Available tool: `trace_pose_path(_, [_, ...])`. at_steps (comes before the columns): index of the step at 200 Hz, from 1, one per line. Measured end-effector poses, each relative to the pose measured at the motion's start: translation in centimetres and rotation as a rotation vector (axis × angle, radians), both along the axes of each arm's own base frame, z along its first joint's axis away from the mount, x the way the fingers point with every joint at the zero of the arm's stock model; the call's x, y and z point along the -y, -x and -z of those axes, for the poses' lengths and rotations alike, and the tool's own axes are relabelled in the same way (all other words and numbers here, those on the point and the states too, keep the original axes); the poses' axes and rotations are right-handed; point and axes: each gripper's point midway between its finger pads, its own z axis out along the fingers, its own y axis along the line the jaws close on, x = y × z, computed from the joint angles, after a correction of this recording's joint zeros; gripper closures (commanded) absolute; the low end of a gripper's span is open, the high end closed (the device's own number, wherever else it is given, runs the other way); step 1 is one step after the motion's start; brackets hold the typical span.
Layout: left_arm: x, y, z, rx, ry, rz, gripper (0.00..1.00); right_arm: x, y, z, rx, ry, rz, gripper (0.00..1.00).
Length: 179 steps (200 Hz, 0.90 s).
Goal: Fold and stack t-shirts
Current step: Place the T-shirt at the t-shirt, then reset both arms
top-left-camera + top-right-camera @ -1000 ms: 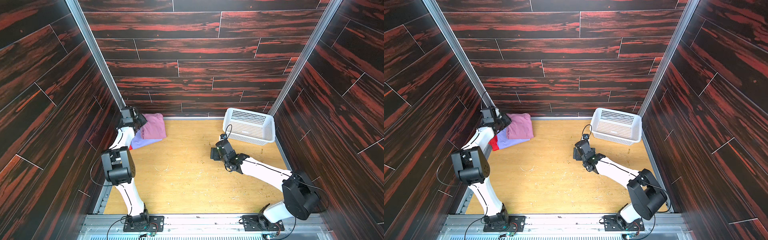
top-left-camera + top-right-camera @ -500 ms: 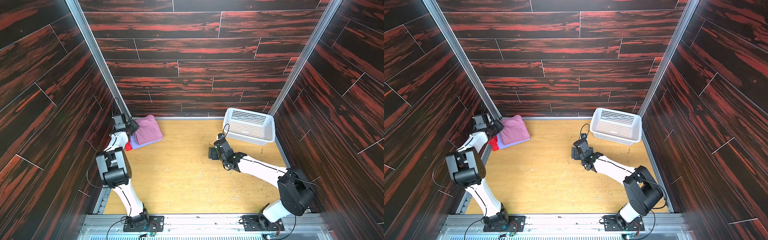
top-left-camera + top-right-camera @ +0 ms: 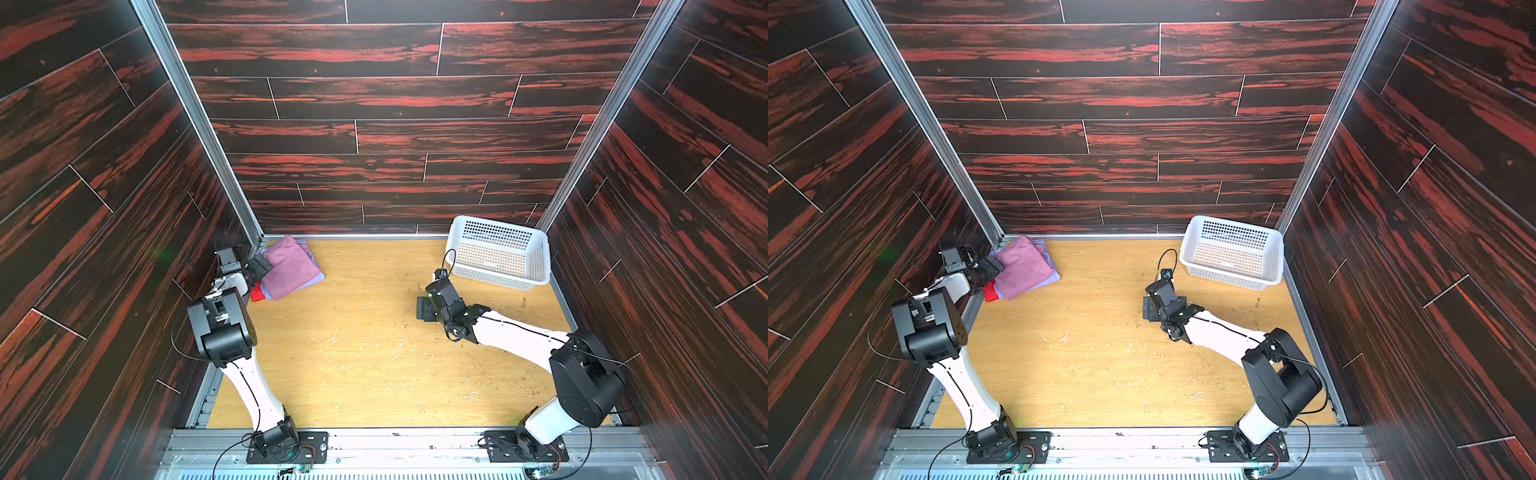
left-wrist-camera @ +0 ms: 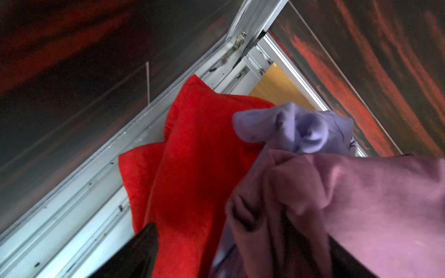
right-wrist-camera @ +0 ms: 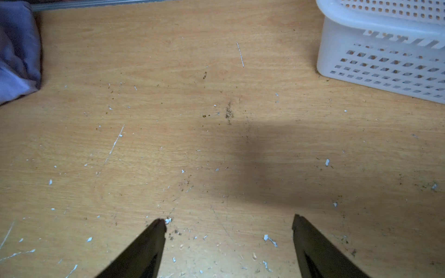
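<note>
Snagging was the hazard: left gripper (image 3: pixel 260 265), jaws apart astride the pink-mauve t-shirt (image 3: pixel 289 266), could drag it off the lavender t-shirt (image 4: pixel 289 125) — right gripper (image 5: pixel 228 222) likewise apart, empty.

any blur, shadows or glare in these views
Left wrist view: pink-mauve shirt and red shirt close up and soft, wall dark. Right wrist view: table sharp, broad shadow ahead of the right gripper. Both top views: sharp, green flare on the side wall.

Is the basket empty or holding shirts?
Empty: in both top views the basket shows only its bare perforated floor, with no cloth inside.
</note>
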Motion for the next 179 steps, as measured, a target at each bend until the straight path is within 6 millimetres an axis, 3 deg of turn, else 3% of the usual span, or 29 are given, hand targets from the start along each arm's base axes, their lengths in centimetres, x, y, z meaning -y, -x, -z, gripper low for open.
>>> trace_pose_path(19, [0.3,0.4,-1.8,0.058,-0.014,0.011,0.00,0.1,-0.4,-0.6,0.018,0.009,0.007,0.13])
trace_pose_path(31, [1.0,0.6,-4.5,0.122,-0.023,0.037,0.00,0.0,-0.8,-1.4,0.039,0.013,0.010,0.13])
trace_pose_path(54, [2.9,0.8,-12.8,0.325,-0.062,0.120,0.00,-0.1,-2.0,-3.6,0.079,0.007,0.010,0.12])
trace_pose_path(69, [4.5,2.3,-18.5,0.479,-0.105,0.164,0.00,0.6,-2.9,-5.6,0.116,-0.009,0.025,0.12])
trace_pose_path(82, [6.3,4.7,-21.4,0.576,-0.132,0.188,0.00,1.8,-3.2,-7.4,0.150,-0.011,0.046,0.12])
trace_pose_path(90, [7.3,6.3,-22.2,0.615,-0.148,0.198,0.00,2.6,-3.3,-8.2,0.167,-0.007,0.062,0.12])
trace_pose_path(105, [8.9,8.8,-21.6,0.634,-0.160,0.212,0.00,4.2,-3.2,-9.6,0.196,0.000,0.091,0.12])
trace_pose_path(122, [10.5,10.9,-18.3,0.592,-0.161,0.210,0.00,6.4,-2.8,-9.3,0.199,0.011,0.127,0.12])
trace_pose_path(154, [13.1,13.5,-10.3,0.438,-0.162,0.210,0.00,10.4,-1.0,-4.8,0.121,0.086,0.196,0.13])
trace_pose_path(179, [13.8,15.2,-7.0,0.384,-0.219,0.209,0.00,11.9,0.5,-1.8,0.069,0.148,0.220,0.13])
